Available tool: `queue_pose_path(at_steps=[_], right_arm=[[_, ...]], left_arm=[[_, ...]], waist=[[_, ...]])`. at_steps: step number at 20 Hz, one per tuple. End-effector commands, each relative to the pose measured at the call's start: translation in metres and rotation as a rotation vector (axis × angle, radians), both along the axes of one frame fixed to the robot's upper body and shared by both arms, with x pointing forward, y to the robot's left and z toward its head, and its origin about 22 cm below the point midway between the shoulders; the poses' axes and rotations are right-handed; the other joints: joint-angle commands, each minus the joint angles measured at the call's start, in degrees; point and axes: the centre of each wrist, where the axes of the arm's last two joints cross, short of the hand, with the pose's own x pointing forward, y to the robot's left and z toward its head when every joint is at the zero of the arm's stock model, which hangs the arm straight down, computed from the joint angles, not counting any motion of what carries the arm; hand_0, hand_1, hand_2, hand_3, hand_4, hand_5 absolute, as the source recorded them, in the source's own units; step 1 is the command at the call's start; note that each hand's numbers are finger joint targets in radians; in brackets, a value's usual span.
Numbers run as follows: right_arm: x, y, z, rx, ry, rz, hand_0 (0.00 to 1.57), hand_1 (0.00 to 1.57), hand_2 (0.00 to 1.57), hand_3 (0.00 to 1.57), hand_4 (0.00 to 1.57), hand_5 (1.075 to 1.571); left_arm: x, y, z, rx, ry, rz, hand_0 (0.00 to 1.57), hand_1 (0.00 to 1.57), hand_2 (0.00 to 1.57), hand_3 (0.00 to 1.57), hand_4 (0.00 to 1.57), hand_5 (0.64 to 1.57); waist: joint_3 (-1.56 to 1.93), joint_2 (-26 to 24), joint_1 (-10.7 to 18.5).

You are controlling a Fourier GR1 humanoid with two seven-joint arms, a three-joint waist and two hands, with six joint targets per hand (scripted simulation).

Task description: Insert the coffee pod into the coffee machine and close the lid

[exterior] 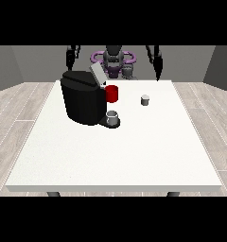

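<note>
A black coffee machine (82,99) stands at the table's left of centre, its grey lid (97,73) tilted up and open. A red part (112,93) shows at its front, and a grey cup (112,117) sits on its base. The small grey coffee pod (144,99) stands on the table to the machine's right. The hand at the view's left (71,57) hangs raised behind the machine. The hand at the view's right (157,71) is held up behind the table's far edge, well back from the pod. Neither hand holds anything.
The white table (115,156) stretches wide towards the camera, bordered by wooden floor. The robot's torso (114,60) sits behind the far edge at the middle.
</note>
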Motion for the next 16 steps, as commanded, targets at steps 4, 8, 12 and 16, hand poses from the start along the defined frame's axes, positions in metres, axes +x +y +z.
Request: queue_pose_path(at_steps=[4,8,12,16], right_arm=[[-0.016,-0.014,-0.022,-0.014,0.105,-0.007,0.0,0.0,0.0,0.0,0.13,1.571],[-0.006,-0.005,-0.023,0.097,-0.024,-0.194,0.0,0.0,0.0,0.0,0.11,1.571],[-0.013,-0.014,-0.022,0.076,-0.027,-0.185,0.0,0.0,0.0,0.0,0.14,1.571],[-0.004,0.019,-0.008,0.107,-0.076,-0.113,0.0,0.0,0.0,0.0,0.17,1.571]], left_arm=[[-0.013,-0.008,-0.007,-0.07,-0.087,-0.073,0.0,0.0,0.0,0.0,0.26,1.571],[-0.004,-0.001,0.013,0.039,-0.167,-0.113,0.0,0.0,0.0,0.0,0.31,1.571],[-0.004,0.017,0.013,0.17,-0.108,-0.111,0.0,0.0,0.0,0.0,0.0,1.571],[0.03,0.042,0.019,0.181,-0.064,-0.059,0.0,0.0,0.0,0.0,0.0,1.571]], waist=[[3.17,-3.07,0.44],[3.22,-3.09,-0.22],[3.19,-3.77,-1.93],[3.17,-0.19,-5.41]])
